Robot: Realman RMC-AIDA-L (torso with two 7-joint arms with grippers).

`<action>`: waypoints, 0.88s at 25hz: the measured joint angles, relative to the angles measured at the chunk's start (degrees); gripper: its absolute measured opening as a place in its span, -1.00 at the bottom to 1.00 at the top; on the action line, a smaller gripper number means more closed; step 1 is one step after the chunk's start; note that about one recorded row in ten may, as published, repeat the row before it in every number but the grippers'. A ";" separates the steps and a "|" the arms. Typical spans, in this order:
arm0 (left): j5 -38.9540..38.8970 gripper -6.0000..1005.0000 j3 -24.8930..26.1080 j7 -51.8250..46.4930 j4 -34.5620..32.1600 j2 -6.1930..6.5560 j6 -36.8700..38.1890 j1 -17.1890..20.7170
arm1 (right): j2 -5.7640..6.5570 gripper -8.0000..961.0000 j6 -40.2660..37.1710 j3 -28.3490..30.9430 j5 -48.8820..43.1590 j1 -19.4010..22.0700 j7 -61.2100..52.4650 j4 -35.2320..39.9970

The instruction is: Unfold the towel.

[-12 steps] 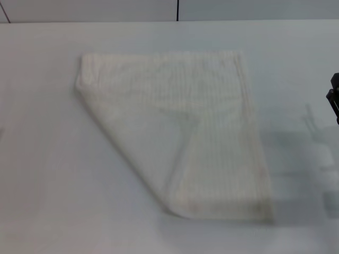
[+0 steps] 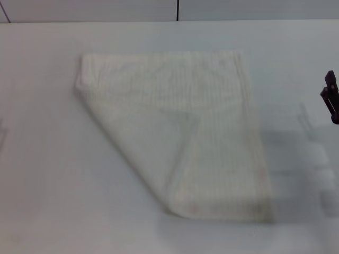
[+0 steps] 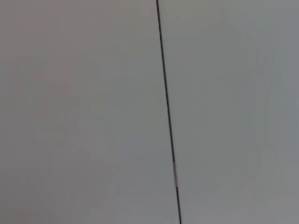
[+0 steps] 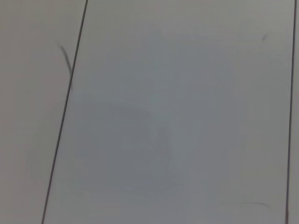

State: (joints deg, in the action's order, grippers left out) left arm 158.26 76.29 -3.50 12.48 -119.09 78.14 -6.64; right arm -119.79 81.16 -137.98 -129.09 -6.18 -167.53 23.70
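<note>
Towel (image 2: 175, 132) first: it lies flat in the middle of the white table (image 2: 47, 174), cream against the whiter top. One corner on my left side is folded over the rest, so a slanted edge runs from the far left corner down to the near edge. I think that folded flap is the part I must lift and lay back out, so the job is not done yet.

My right pincer (image 2: 330, 100) shows only as a dark bit at the right edge of the head view, well apart from the towel and touching nothing. So little of it shows that I cannot tell if it is open or closed. My left pincer is not in any picture at all.

Both wrist cameras show only plain pale surface with thin dark lines, so neither arm is over the towel.

I guess the next move is to bring a pincer to the tip of the folded flap, near the middle, because that loose corner is the easy place to pinch. If I grab too deep, I could lift both layers.
</note>
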 joint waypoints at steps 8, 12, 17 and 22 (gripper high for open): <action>0.08 0.65 -4.43 0.25 6.06 0.58 -1.28 -0.39 | 1.81 0.46 -12.07 1.56 0.69 2.80 1.31 16.16; 2.16 0.65 -5.28 0.00 16.98 1.71 -9.99 2.17 | 4.08 0.20 -40.58 10.63 0.45 6.70 10.60 37.32; 7.39 0.65 -7.51 1.48 37.28 5.08 -31.77 6.00 | 1.47 -0.10 -70.27 24.84 0.59 9.14 21.40 52.53; 7.42 0.65 -12.40 0.29 50.74 10.48 -47.07 5.57 | 0.72 -0.50 -100.81 40.09 3.37 4.55 20.75 60.34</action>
State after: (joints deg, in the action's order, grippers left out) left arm 165.68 63.89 -3.21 63.22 -108.61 31.07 -1.07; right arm -119.06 -19.65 -97.89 -125.72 -1.63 -146.78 84.04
